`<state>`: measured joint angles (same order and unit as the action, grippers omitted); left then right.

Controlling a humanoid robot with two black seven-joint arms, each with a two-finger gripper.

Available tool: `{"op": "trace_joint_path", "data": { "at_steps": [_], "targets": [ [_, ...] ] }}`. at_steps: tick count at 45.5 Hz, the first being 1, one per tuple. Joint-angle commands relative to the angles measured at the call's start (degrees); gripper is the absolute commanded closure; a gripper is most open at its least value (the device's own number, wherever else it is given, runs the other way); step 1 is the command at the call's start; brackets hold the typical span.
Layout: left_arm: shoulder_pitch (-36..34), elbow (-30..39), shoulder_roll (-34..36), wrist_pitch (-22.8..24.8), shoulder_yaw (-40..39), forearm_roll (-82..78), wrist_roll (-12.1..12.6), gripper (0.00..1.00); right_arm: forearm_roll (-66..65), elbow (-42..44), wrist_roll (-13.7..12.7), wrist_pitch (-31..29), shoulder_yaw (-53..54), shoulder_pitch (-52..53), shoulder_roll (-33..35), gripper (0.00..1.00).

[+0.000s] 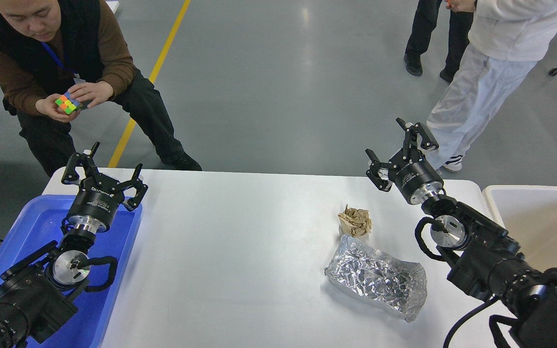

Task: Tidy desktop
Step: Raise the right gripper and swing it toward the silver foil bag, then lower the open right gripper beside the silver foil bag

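Note:
The white desktop [240, 251] fills the middle of the head view. On its right part lie a crumpled brown paper ball [355, 220] and, just in front of it, a crumpled silver foil bag [376, 279]. My left gripper [103, 170] is open and empty, held above the far end of the blue tray. My right gripper [400, 151] is open and empty, held above the desktop's far right edge, behind and to the right of the paper ball.
A blue plastic tray [27, 232] sits at the desktop's left under my left arm. A beige-white bin [544, 227] stands at the right. A crouching man with a colour cube [68, 103] is behind the far left corner. A person in white walks behind the right side.

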<state>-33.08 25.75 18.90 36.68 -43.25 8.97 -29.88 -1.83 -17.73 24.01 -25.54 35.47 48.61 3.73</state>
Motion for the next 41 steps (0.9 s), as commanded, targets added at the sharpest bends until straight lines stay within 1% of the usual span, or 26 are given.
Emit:
{"op": "trace_joint_path", "data": {
  "at_steps": [1,12,16,19,27,32,41],
  "targets": [
    [-0.1,0.0,0.0,0.0,0.0,0.0,0.0,0.00,-1.7,-9.9,-0.2,0.8,-3.1,0.3,5.0,0.00],
    [0.0,0.0,0.0,0.0,0.0,0.0,0.0,0.00,-3.4,-29.7,-0.1,5.2,-8.4,0.0,15.5,0.00],
    [0.0,0.0,0.0,0.0,0.0,0.0,0.0,0.00,-6.0,-35.3,-0.1,6.0,-10.4,0.0,19.0,0.00],
    [-0.1,0.0,0.0,0.0,0.0,0.0,0.0,0.00,-12.1,-41.3,-0.2,6.8,-12.5,0.1,22.7,0.00],
    [-0.1,0.0,0.0,0.0,0.0,0.0,-0.1,0.00,-24.6,-51.4,-0.2,7.0,-17.4,0.9,30.8,0.00],
    [-0.1,0.0,0.0,0.0,0.0,0.0,-0.1,0.00,-31.9,-56.1,-0.3,7.0,-20.3,1.7,34.9,0.00],
    [-0.1,0.0,0.0,-0.1,0.0,0.0,-0.1,0.00,-49.2,-58.0,-0.1,7.0,-26.9,3.2,39.1,0.00]
  ]
}}
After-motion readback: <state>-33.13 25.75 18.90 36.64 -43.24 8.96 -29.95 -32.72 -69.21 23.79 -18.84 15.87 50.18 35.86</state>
